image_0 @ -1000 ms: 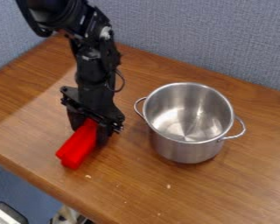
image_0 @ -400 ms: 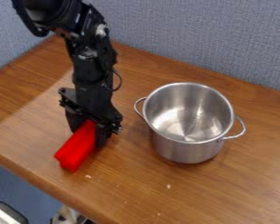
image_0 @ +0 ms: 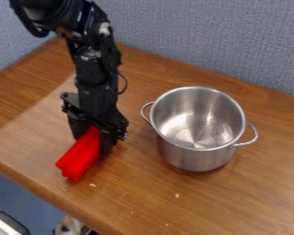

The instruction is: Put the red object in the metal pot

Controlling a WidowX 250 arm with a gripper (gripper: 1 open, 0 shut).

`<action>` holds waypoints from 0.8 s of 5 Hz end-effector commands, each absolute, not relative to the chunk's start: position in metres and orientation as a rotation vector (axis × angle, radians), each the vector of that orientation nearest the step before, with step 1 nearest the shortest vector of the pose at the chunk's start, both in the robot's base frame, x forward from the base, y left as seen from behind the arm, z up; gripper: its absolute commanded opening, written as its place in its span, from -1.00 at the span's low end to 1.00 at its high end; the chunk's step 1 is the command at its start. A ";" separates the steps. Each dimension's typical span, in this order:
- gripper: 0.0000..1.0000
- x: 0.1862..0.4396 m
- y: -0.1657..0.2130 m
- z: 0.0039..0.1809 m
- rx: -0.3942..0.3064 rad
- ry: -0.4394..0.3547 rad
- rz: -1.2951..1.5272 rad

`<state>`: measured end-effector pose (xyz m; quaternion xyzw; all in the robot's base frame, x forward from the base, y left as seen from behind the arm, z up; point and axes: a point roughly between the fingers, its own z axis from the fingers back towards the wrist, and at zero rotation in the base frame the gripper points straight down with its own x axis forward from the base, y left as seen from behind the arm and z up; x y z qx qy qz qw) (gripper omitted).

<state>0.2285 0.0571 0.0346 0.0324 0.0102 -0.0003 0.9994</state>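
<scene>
The red object (image_0: 78, 158), a bright red elongated block, lies on the wooden table (image_0: 27, 101) left of centre, its near end pointing toward the front edge. My gripper (image_0: 95, 138) points straight down over the block's far end, and its black fingers are shut on that end. The metal pot (image_0: 198, 127), round, shiny and without a lid, stands upright to the right of the gripper with a gap between them. Nothing lies inside it. One loop handle faces the gripper, the other sticks out at the right.
The black arm (image_0: 88, 55) rises from the gripper toward the upper left. A blue-grey wall (image_0: 223, 37) runs behind the table. The table's front edge (image_0: 63, 207) runs diagonally close below the block.
</scene>
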 end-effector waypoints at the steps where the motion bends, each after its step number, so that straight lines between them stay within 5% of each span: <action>1: -1.00 0.233 0.062 0.048 0.073 -0.026 0.016; 4: -1.00 0.231 0.063 0.055 0.075 -0.010 0.026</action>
